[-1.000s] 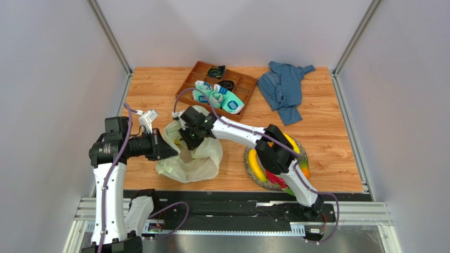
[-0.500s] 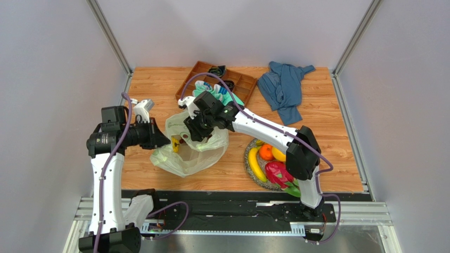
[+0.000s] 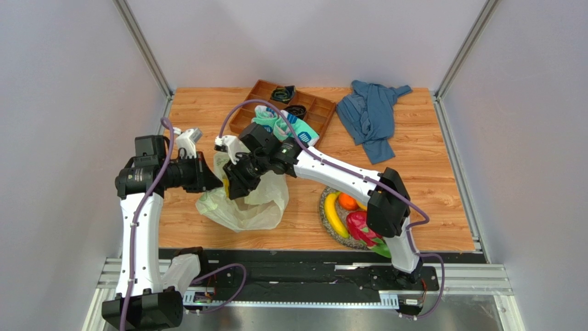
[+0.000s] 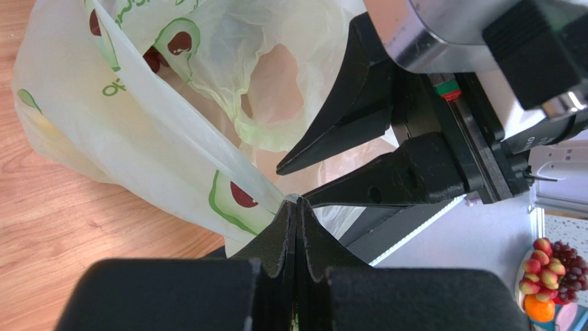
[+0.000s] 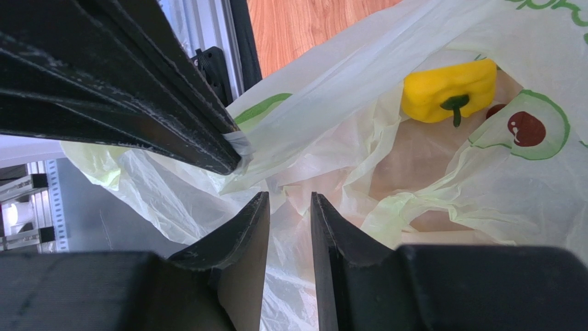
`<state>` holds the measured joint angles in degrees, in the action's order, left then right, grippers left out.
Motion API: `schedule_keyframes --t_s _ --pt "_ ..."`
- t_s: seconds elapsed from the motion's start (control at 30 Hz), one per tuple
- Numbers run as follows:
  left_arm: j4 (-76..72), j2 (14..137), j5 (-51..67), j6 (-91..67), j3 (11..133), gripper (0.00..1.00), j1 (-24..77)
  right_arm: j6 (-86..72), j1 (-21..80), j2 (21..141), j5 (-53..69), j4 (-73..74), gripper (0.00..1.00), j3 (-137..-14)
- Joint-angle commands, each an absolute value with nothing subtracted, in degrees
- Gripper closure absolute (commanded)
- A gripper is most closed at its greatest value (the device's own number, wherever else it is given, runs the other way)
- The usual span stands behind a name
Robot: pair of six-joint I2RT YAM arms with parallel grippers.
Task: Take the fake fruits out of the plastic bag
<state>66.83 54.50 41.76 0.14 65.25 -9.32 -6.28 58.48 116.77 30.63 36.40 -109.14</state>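
Left gripper (image 4: 297,205): fingers pressed fully together, pinching the rim of the thin translucent pale yellow-green plastic bag (image 4: 131,148).
Right gripper (image 5: 286,201): fingers slightly parted, nothing seen between them, tips at the bag mouth just beside the left fingertips.
Yellow plastic pepper-shaped fake fruit (image 5: 448,89): inside the bag, beyond the right fingertips, not touching them.
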Motion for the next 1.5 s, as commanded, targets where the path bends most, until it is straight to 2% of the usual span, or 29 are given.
schedule_keyframes --t_s 0.0,0.13,0.23,0.43,0.47,0.53,0.67,0.93,1.17,1.2,1.3,1.33,1.4,1.43,1.47 --pt "65.7 54.3 42.2 0.1 67.4 1.0 -9.8 -7.6 58.8 116.4 32.4 35.2 0.68 -110.7" --pt "67.3 54.2 44.4 -0.7 69.9 1.0 -9.8 -11.6 58.7 120.8 28.3 34.3 0.71 -111.4" --pt "70.0 54.6 46.0 -0.1 71.1 1.0 -9.8 -15.5 58.6 125.3 25.4 33.7 0.66 -114.5" --pt "72.3 55.6 49.4 1.8 70.1 1.0 -9.8 -19.7 58.8 130.2 22.9 31.9 0.44 -118.6" --pt "72.2 55.9 49.5 1.9 70.0 1.0 -9.8 -20.0 58.7 130.6 22.2 31.9 0.38 -119.1" --pt "71.9 56.2 49.7 2.1 69.4 1.0 -9.8 -20.3 58.8 131.7 19.3 32.0 0.33 -120.1" --pt "72.2 56.7 51.6 2.8 68.8 1.0 -9.8 -20.3 58.8 133.3 15.9 32.0 0.0 -122.0" --pt "75.6 56.0 59.1 5.2 65.7 1.0 -9.8 -25.0 59.1 140.7 17.0 30.0 0.0 -126.7" --pt "77.0 55.8 59.6 6.2 65.1 1.0 -9.8 -23.5 60.4 147.8 12.4 28.6 0.0 -134.5" --pt "77.1 55.8 59.2 6.4 65.1 1.0 -9.8 -22.4 60.5 148.9 12.0 28.3 0.01 -134.9" --pt "76.5 55.4 57.4 5.6 64.9 1.0 -9.8 -20.7 60.6 149.2 12.2 27.6 0.23 -134.9" --pt "76.1 55.0 56.9 5.4 64.7 1.0 -9.8 -19.3 60.5 148.5 12.4 27.6 0.36 -134.3" --pt "74.8 54.8 55.7 4.5 64.5 1.0 -9.8 -18.1 60.2 145.9 15.0 27.5 0.51 -131.6" --pt "74.3 54.7 55.6 4.1 64.3 1.0 -9.8 -17.0 59.9 145.0 16.6 27.5 0.66 -130.5" --pt "72.9 54.5 55.4 3.7 64.2 1.0 -9.7 -16.5 59.6 142.8 19.0 27.4 0.71 -129.4"
